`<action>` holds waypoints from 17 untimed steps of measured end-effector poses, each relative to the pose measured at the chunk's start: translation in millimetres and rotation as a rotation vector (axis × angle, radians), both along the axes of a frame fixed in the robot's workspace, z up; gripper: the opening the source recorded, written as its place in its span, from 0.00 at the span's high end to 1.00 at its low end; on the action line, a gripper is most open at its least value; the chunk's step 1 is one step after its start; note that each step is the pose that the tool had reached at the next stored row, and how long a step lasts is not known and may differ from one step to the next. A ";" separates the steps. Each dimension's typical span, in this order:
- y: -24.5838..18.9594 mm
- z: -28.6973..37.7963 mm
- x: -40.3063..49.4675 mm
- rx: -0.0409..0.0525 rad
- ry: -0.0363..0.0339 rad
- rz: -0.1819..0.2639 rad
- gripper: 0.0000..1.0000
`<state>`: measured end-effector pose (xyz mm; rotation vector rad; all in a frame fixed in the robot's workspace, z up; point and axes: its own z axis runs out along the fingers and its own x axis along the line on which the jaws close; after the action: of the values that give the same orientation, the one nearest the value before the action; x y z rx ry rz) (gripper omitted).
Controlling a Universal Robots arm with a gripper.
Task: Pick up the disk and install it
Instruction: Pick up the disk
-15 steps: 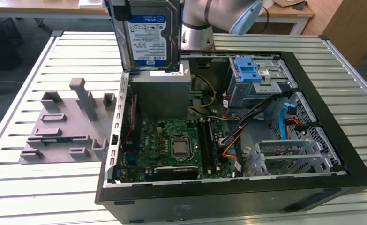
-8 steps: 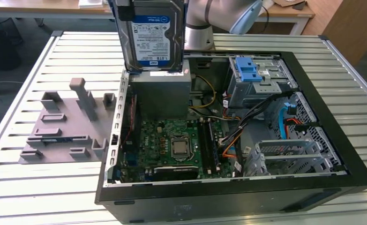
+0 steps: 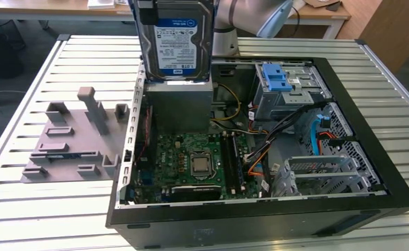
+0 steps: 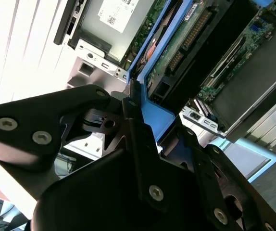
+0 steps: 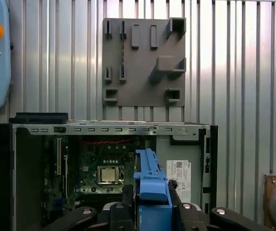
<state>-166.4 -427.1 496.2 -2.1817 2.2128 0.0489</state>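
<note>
Judged as carry phase: pick-up done, install not yet. Noted slatted table (image 3: 44, 219) under everything. Noted open computer case (image 3: 260, 222) on it, side panel off, motherboard showing. Noted grey fixture plate (image 3: 65, 154) at 9 o'clock of the case, well apart from the load. Noted grey power-supply box (image 3: 178, 107) at 12 o'clock inside the case, drive cage (image 3: 288, 83) with blue latch at 1 o'clock, second metal cage (image 3: 323, 170) at 4 o'clock.

Found the disk (image 3: 175, 44) in the air at 12 o'clock of the exterior view, upright, label to camera, above the power-supply box and apparently clear of it. Found gripper (image 4: 150, 113) clamped tight on the disk, with black fingers (image 4: 140, 144) against the blue rail in both wrist views.

Next move, as judgement only: called for squaring the rails to a cage mouth and keeping off the loose cables beside the cages; risked a snag there. Could not tell which cage was meant.

On the disk itself: flat silver metal slab, white-and-blue label, blue plastic rails along the edges. Showed green circuit board and a connector row on the underside in the second wrist view. Looked rigid; judged unlikely to slip while pinched at the rails.
</note>
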 end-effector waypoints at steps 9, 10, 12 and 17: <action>-2.4 0.0 12.2 -0.0001 0.0003 -0.001 0.64; -2.5 0.0 13.4 0.0000 0.0003 -0.001 0.64; -2.6 0.0 16.0 -0.0001 0.0003 -0.001 0.64; -2.9 0.0 22.1 0.0000 0.0003 -0.003 0.64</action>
<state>-144.3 -430.0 496.2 -2.1790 2.2157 0.0492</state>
